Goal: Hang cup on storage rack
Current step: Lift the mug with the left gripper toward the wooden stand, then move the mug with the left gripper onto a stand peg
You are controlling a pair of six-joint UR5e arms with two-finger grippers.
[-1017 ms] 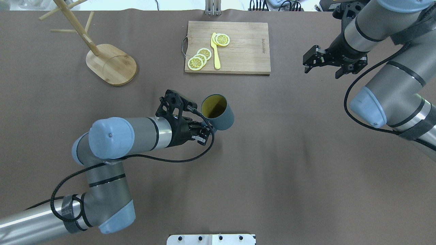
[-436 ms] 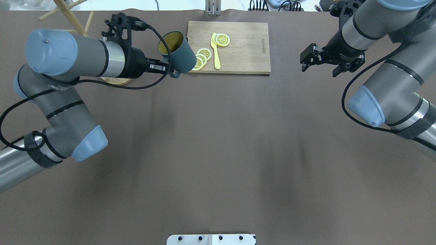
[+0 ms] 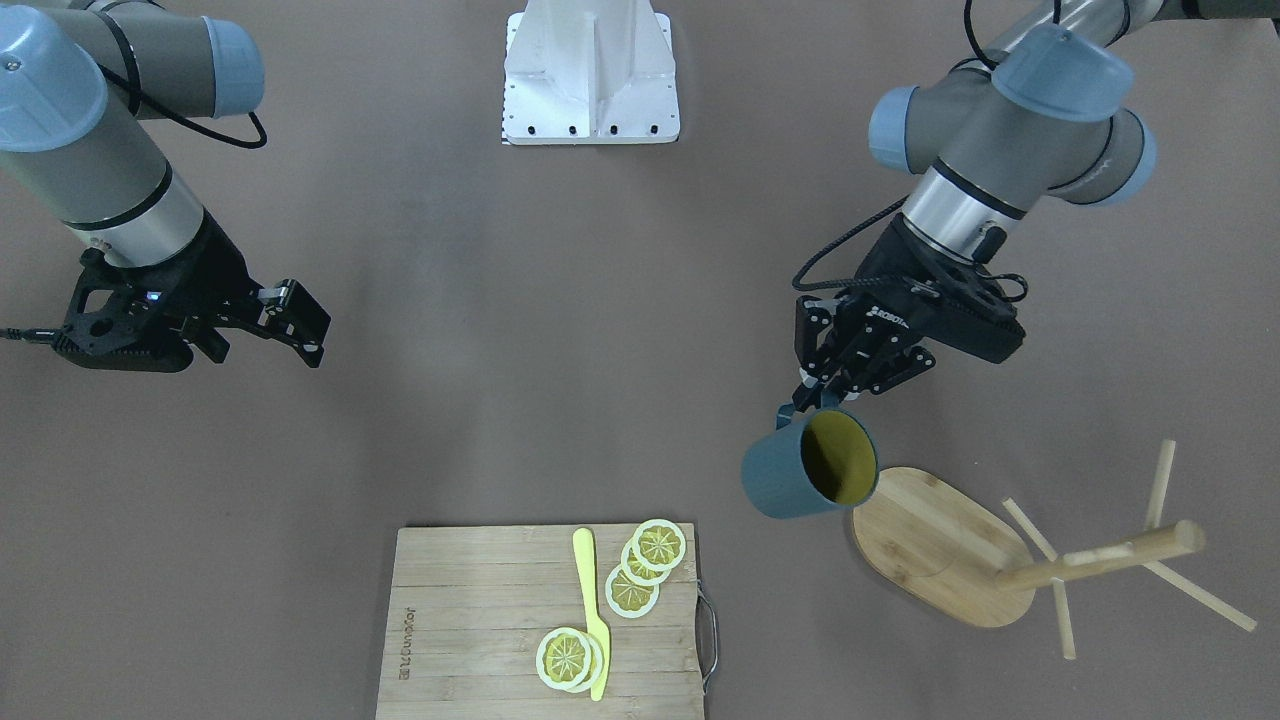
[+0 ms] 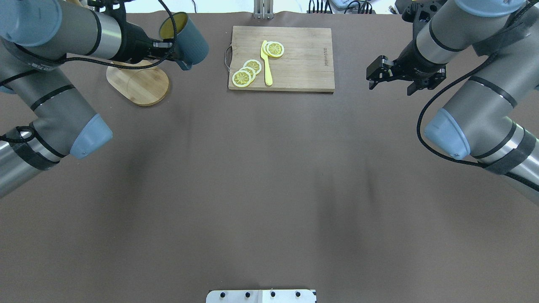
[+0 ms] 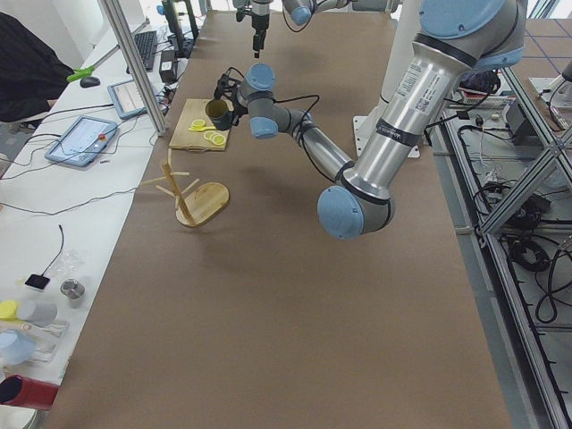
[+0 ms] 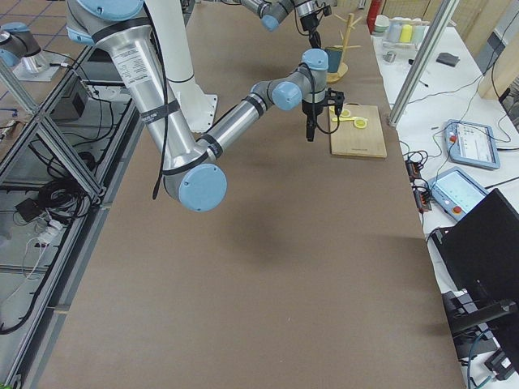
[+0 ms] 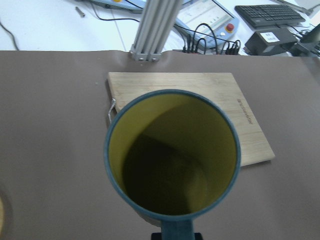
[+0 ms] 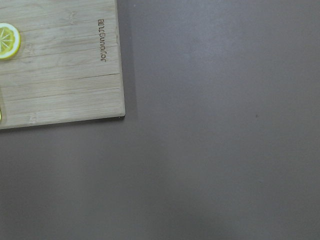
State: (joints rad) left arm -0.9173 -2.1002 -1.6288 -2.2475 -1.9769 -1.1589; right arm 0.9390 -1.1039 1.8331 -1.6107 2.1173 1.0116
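Dark slate-blue mug, yellowish-olive inside: aloft, tilted, just beside oval base of light bamboo mug tree, on no peg yet. Left jaws clenched on mug handle. Right jaws spread, holding nothing, well apart.

Judgement: line handle loop with peg tip, slide along peg axis, release once seated.

Tree near far edge of brown desk. Rectangular wooden cutting board close on other side. Open room toward robot.
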